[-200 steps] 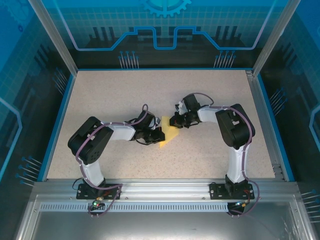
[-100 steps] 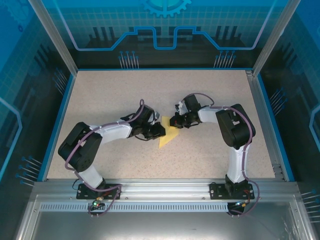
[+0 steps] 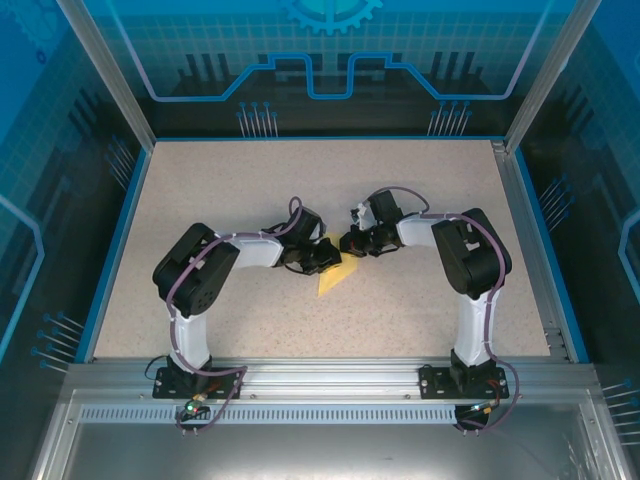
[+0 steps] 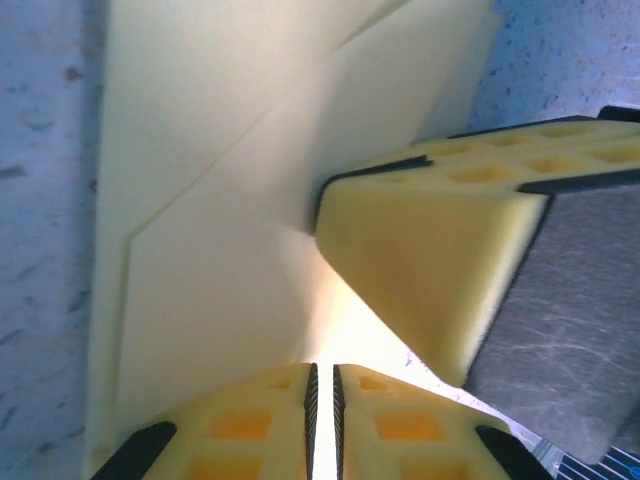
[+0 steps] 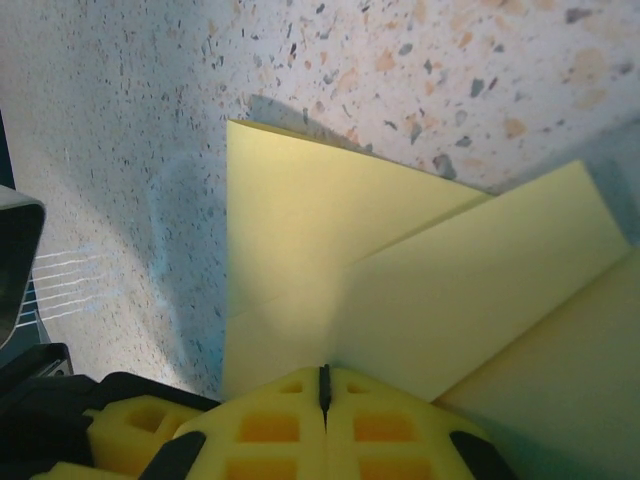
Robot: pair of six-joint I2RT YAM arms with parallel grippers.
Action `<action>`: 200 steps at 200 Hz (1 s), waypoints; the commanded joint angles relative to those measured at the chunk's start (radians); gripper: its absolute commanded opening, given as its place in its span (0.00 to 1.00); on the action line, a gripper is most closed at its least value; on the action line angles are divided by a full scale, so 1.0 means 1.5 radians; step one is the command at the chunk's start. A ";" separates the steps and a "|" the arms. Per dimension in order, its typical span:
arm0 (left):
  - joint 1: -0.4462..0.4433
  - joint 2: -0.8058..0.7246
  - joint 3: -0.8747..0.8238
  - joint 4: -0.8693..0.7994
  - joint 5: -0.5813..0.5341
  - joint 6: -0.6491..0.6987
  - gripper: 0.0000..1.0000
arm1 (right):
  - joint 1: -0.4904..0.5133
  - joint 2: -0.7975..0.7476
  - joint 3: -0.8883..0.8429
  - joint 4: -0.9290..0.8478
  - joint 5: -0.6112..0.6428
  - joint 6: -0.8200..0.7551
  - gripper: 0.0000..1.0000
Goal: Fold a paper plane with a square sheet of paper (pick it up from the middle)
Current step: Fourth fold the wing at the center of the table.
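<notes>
The pale-yellow sheet of paper (image 3: 335, 278) lies partly folded on the speckled table, its layered flaps showing in the left wrist view (image 4: 200, 200) and the right wrist view (image 5: 300, 230). My left gripper (image 3: 326, 258) sits low over the sheet's upper left part. Its jaws (image 4: 322, 400) stand a narrow slit apart, and nothing is clearly caught between them. My right gripper (image 3: 349, 243) is at the sheet's top corner, shut (image 5: 323, 385), with its tips resting on the paper. The right gripper's fingers (image 4: 430, 270) are just to the right of the left ones. No finished paper plane is in view.
The table (image 3: 250, 180) is a speckled beige surface ringed by a blue rim (image 3: 118, 240) and metal frame posts (image 3: 105, 70). Both arm bases sit on the near rail (image 3: 320, 385). Open tabletop lies on all sides of the paper.
My left gripper has slid up and to the right along the paper towards the right gripper, and its jaws have parted slightly. The right arm has stayed still.
</notes>
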 commanded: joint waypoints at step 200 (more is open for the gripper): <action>-0.033 -0.103 -0.138 -0.238 0.030 0.155 0.18 | 0.006 0.027 -0.032 -0.054 0.075 0.009 0.04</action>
